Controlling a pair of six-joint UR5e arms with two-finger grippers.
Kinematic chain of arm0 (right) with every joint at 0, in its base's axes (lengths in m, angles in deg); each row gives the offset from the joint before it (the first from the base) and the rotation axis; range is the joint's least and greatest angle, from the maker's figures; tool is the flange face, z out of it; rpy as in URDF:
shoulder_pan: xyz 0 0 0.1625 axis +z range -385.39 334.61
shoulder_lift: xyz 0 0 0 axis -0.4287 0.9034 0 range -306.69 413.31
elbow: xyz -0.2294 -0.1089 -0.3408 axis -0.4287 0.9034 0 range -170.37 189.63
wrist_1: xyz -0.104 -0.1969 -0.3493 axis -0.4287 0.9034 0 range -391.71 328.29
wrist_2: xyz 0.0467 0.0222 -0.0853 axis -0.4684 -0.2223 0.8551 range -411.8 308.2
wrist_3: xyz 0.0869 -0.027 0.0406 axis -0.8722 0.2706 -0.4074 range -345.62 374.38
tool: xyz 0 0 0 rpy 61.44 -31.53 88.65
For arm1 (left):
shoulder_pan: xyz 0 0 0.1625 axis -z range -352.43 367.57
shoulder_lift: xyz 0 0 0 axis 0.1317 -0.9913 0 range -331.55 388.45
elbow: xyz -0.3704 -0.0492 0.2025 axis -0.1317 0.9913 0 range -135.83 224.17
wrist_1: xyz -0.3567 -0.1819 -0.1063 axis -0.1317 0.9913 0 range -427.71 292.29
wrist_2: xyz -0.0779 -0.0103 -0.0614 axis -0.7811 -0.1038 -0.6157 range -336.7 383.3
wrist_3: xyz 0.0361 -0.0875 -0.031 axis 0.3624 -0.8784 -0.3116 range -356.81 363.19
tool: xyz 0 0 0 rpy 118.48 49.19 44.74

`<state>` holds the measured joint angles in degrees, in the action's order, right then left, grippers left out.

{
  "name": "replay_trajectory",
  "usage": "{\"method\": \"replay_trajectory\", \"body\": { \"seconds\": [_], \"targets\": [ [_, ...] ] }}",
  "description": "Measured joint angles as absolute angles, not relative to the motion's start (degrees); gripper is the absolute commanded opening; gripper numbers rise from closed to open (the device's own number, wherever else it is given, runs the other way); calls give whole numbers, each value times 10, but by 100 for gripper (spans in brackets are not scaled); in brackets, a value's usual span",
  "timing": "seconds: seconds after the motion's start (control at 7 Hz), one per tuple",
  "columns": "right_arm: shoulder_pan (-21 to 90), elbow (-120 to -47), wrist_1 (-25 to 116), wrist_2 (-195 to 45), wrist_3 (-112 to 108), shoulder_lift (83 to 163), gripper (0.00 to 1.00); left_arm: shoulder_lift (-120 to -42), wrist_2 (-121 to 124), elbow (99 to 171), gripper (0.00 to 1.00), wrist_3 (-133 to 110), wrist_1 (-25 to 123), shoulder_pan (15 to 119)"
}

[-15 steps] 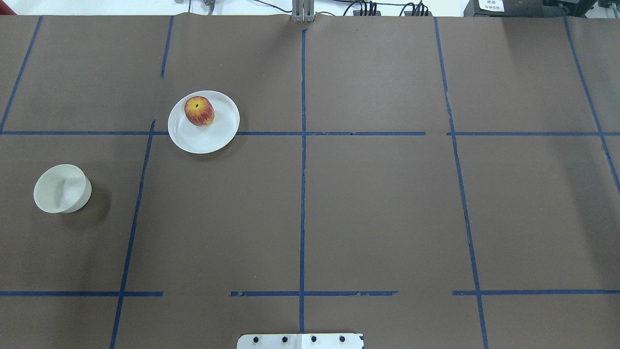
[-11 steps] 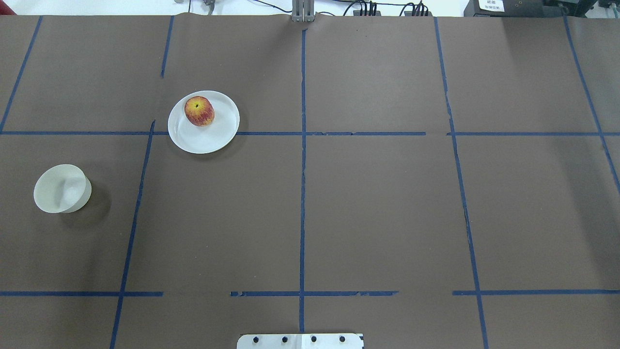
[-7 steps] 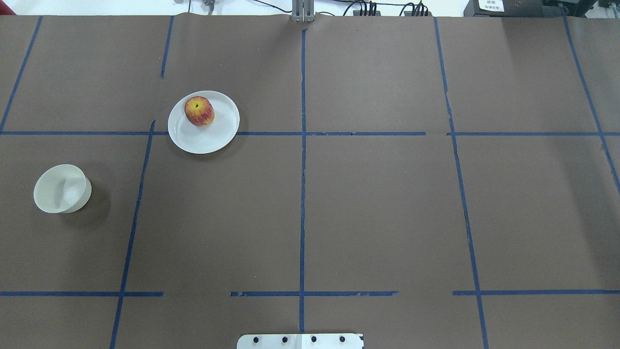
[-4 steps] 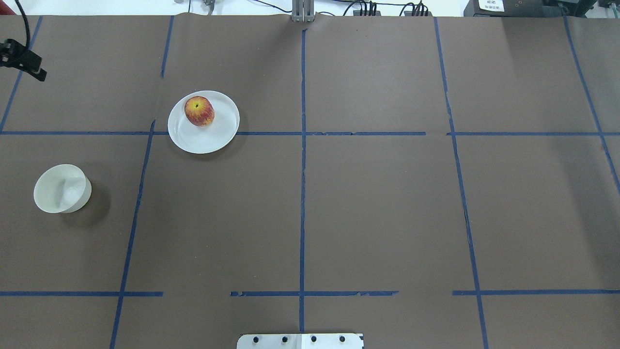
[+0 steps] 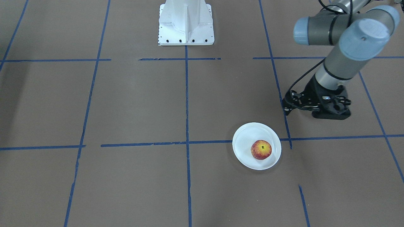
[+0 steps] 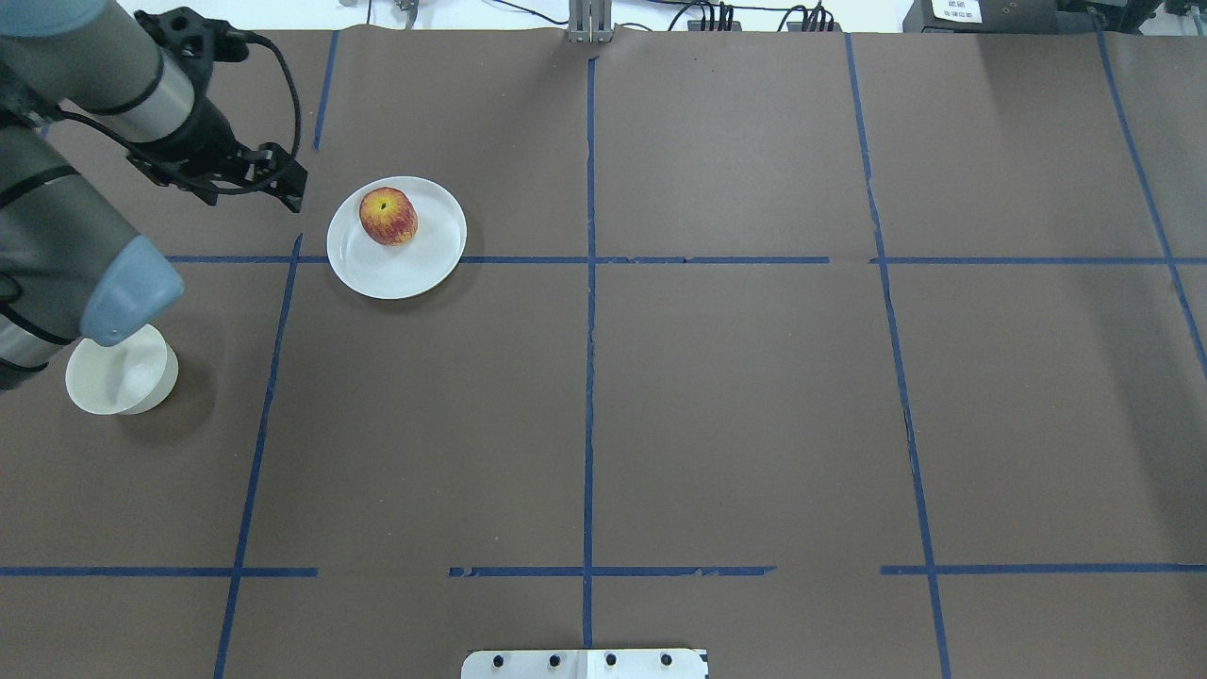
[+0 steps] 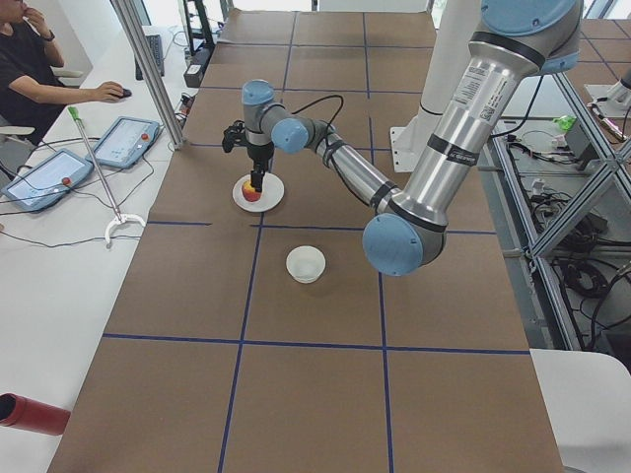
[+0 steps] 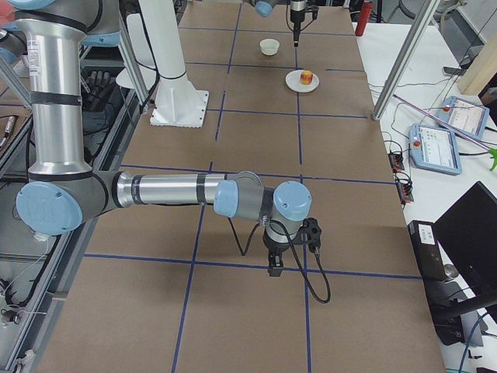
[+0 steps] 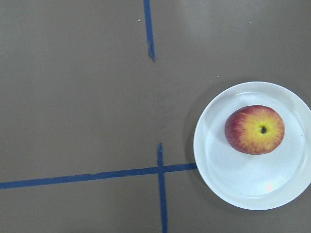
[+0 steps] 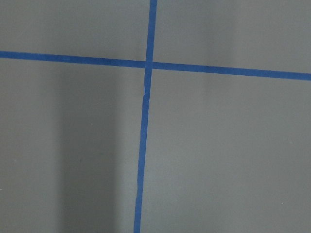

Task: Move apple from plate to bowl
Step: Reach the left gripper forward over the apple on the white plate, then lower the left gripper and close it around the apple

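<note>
The red and yellow apple (image 6: pixel 388 216) sits on the far side of the white plate (image 6: pixel 396 275); both also show in the front view, apple (image 5: pixel 261 149) and plate (image 5: pixel 244 138), and in the left wrist view, apple (image 9: pixel 254 129) and plate (image 9: pixel 243 184). The white bowl (image 6: pixel 127 377) stands empty, nearer and to the left, partly under my left arm's elbow; the arm hides it in the front view. My left gripper (image 6: pixel 222 174) hangs above the table just left of the plate and holds nothing; I cannot tell if it is open. My right gripper (image 8: pixel 273 266) hangs low far from them; I cannot tell if it is open.
Brown paper with blue tape lines (image 6: pixel 589 283) covers the table. The robot's white base (image 5: pixel 185 22) stands at the middle of the near edge. An operator (image 7: pixel 30 59), two tablets (image 7: pixel 123 138) and a red cylinder (image 7: pixel 30 414) are on the side bench.
My left arm has swung into the overhead view from the left and its gripper now hangs beside the plate. The apple, plate and bowl have not moved.
</note>
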<state>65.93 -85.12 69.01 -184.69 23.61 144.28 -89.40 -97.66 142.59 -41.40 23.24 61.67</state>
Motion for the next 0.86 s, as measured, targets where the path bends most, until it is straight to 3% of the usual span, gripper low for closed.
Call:
{"method": "replay_trajectory", "body": {
  "seconds": [0.43, 0.86],
  "targets": [
    [659, -851, 690, -1847, 236, 1443, 100, -975, -966, 1273, 100, -488, 319, 594],
    [659, -851, 690, -1847, 236, 1443, 100, -1011, -966, 1178, 100, -527, 384, 591]
  ]
}}
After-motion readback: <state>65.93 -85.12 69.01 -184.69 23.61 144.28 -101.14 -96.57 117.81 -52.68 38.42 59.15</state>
